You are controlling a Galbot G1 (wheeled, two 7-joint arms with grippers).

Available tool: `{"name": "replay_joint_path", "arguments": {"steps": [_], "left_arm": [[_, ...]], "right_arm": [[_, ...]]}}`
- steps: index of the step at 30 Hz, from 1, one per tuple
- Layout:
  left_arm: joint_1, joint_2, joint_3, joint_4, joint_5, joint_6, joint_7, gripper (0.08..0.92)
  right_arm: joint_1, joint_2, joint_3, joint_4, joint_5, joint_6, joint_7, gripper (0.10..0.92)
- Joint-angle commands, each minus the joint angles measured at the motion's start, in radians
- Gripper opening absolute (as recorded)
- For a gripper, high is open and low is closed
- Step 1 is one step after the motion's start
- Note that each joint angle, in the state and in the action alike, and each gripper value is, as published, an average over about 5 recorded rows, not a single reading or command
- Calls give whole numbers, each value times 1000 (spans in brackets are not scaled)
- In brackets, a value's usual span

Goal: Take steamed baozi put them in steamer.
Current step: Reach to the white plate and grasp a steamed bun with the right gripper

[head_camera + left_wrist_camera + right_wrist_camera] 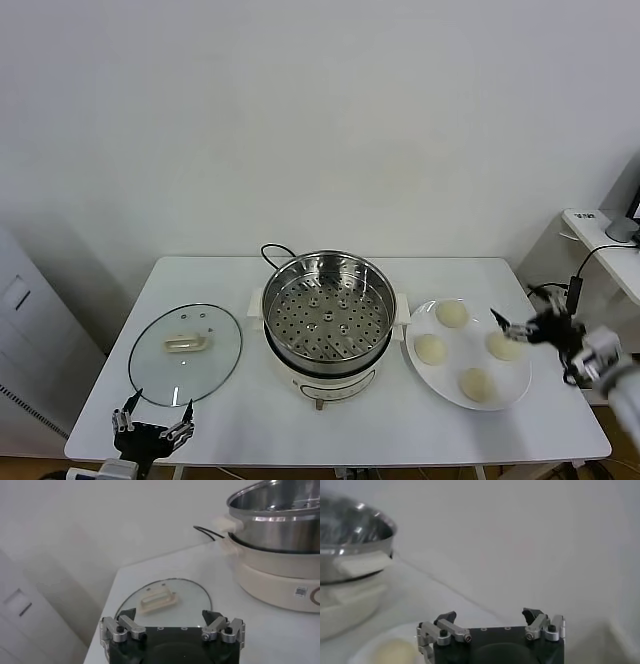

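The steel steamer [328, 315] with its perforated floor stands empty mid-table on a white base. Several cream-white baozi lie on a white plate [458, 352] to its right: one at the back [452, 313], one on the left [429, 348], one on the right [503, 345], one in front [476, 383]. My right gripper [507, 327] is open and empty, high above the right-hand baozi and the plate's right edge. In the right wrist view the gripper [489, 615] is open, with a baozi [395, 651] and the steamer [350, 535] beyond. My left gripper [152, 415] is open at the front left.
A round glass lid [186, 352] with a white handle lies flat left of the steamer, also in the left wrist view [160, 599] just beyond the left gripper [169, 615]. A black cord [275, 250] loops behind the steamer. A side shelf [600, 245] stands at the right.
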Motion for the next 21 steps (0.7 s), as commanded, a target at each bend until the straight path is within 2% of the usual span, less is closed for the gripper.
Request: {"name": "replay_joint_path", "arguments": {"steps": [1, 5, 8, 13, 21], "left_arm": [[-4, -8, 6, 0, 17, -20, -10, 823], [-6, -12, 14, 0, 18, -21, -10, 823], [-5, -14, 17, 0, 18, -20, -9, 823], [-1, -20, 15, 0, 17, -18, -8, 823], [13, -28, 11, 0, 20, -18, -9, 823]], "right_arm": [[800, -237, -647, -204, -341, 50, -521, 823], [1035, -217, -950, -295, -349, 106, -594, 823], [1089, -168, -1058, -361, -375, 141, -623, 823], [994, -17, -963, -524, -421, 230, -631, 823], [821, 185, -804, -667, -508, 222, -595, 823]]}}
